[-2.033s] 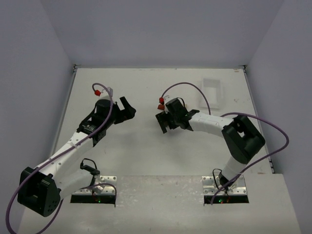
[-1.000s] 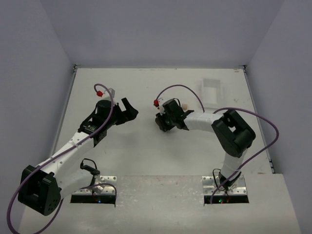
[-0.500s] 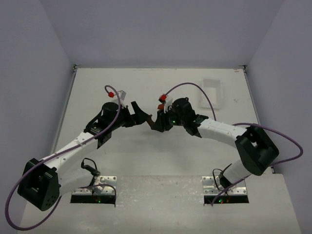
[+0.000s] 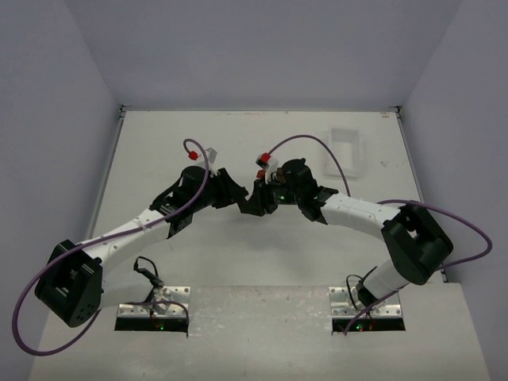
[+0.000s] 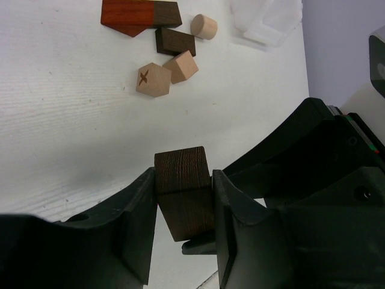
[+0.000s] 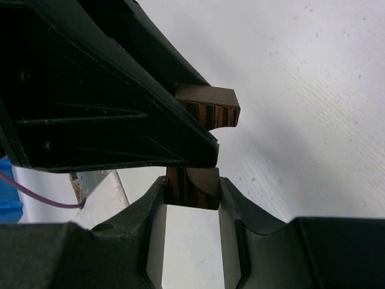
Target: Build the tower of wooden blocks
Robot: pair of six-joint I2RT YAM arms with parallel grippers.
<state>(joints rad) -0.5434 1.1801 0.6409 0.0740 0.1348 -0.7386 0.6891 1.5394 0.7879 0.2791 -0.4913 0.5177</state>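
1. You find the dark brown block (image 5: 183,201) at mid-table, clamped between the fingers of the left gripper (image 5: 183,177).
2. The right gripper (image 6: 192,184) meets it head-on, its fingers pressing the same block.
3. The other blocks (image 5: 159,54) lie loose and unstacked on the table (image 5: 72,132), near the white tray (image 5: 264,21).
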